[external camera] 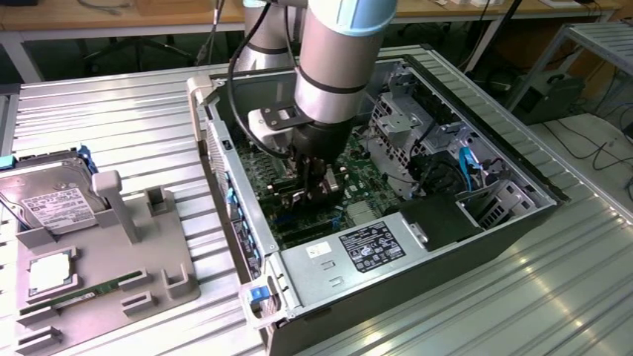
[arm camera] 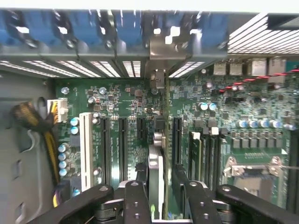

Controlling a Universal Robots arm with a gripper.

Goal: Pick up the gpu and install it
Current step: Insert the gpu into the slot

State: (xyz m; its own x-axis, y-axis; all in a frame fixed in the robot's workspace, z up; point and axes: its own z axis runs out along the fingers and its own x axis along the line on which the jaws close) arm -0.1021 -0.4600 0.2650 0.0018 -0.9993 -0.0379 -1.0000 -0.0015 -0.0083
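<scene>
While jaws flank the gpu, hard drive sits outside.

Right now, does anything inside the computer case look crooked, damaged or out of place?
Nothing stands out. The gpu stands on edge between the claw fingers, in line with the slots on the motherboard, its bracket meeting the rear openings. On the tray outside the case, the hard drive and memory stick sit in their holders.
</scene>
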